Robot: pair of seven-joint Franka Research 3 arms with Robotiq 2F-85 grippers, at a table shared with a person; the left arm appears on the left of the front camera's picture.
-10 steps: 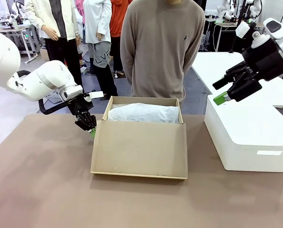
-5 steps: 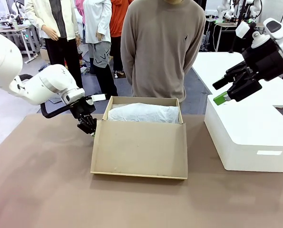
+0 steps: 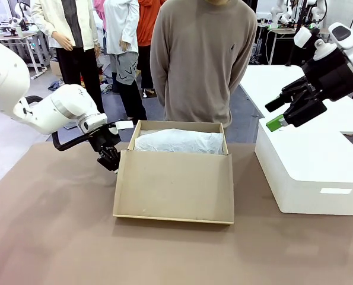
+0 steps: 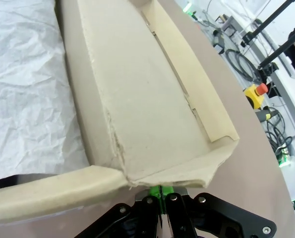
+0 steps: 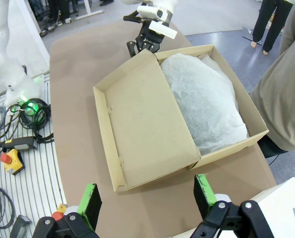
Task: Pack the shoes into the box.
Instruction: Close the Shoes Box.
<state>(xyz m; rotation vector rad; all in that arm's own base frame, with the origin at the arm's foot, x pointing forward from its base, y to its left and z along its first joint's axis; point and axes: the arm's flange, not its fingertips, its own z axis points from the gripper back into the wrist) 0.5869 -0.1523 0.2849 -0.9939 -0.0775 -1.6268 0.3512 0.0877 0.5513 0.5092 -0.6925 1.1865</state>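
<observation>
The brown cardboard box [image 3: 179,126] stands open at mid-table, its flap lid [image 3: 173,184] folded out toward me. Crumpled white tissue paper [image 3: 179,141] covers the inside, so the shoes are hidden. My left gripper [image 3: 110,159] is shut, its tips at the lid's left rear corner, where lid meets box. In the left wrist view the closed fingertips [image 4: 161,191] sit just under the lid's torn corner [image 4: 127,178], with nothing between them. My right gripper [image 3: 275,114] hangs open, high at the right over the white box. Its wrist view looks down on the lid [image 5: 137,119] and tissue [image 5: 206,99].
A large white rounded box [image 3: 309,172] takes up the table's right side. A person in a grey-brown sweater [image 3: 203,59] stands behind the cardboard box, hands behind the back. The brown tabletop [image 3: 51,237] is bare at front and left.
My left gripper has shifted slightly right and down, closing in on the lid's left corner. The box, lid and right arm have not moved.
</observation>
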